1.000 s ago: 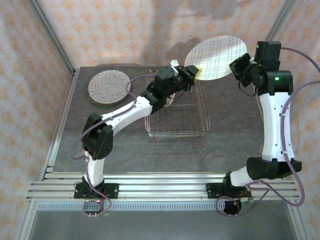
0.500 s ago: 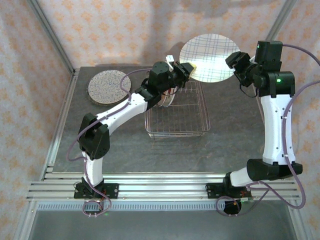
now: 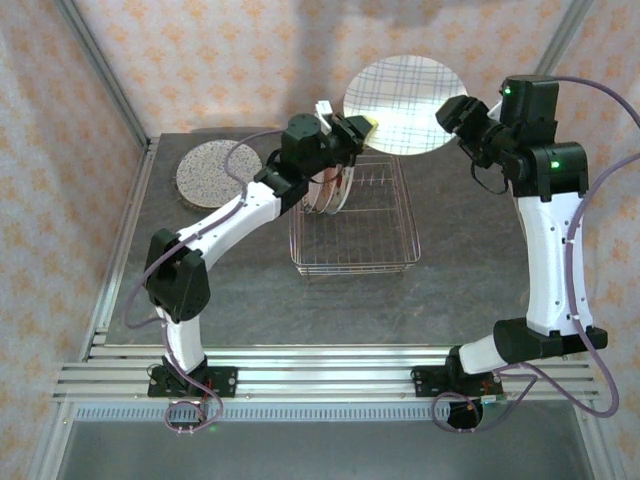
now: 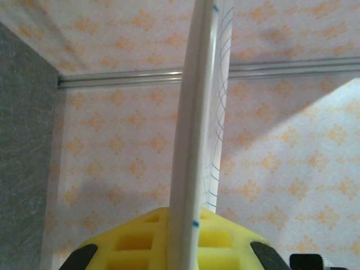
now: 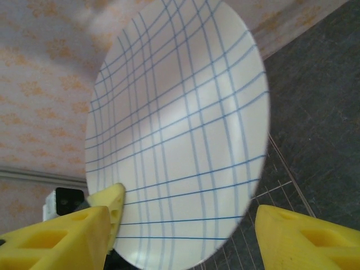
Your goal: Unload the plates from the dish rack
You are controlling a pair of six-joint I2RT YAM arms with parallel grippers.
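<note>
A white plate with blue plaid lines (image 3: 400, 105) hangs upright above the far end of the silver wire dish rack (image 3: 355, 225). My left gripper (image 3: 358, 128) is shut on its left rim. In the left wrist view the plate (image 4: 194, 112) runs edge-on between the yellow pads of that gripper (image 4: 185, 242). My right gripper (image 3: 452, 110) stands open at the plate's right edge, touching nothing. Its wrist view shows the plate's face (image 5: 174, 129) ahead of the gripper (image 5: 180, 225), with the left gripper's pad (image 5: 108, 207) on the rim. Plates with red-and-dark rims (image 3: 330, 188) stand in the rack's far left.
A speckled grey-brown plate (image 3: 218, 170) lies flat on the dark table (image 3: 200, 280) at the far left. Patterned walls close in the back and sides. The rack's wires (image 5: 281, 185) show below the held plate. An aluminium rail runs along the near edge.
The left arm has carried the plaid plate up and to the left, away from the rack. The right gripper has followed leftward and has opened.
</note>
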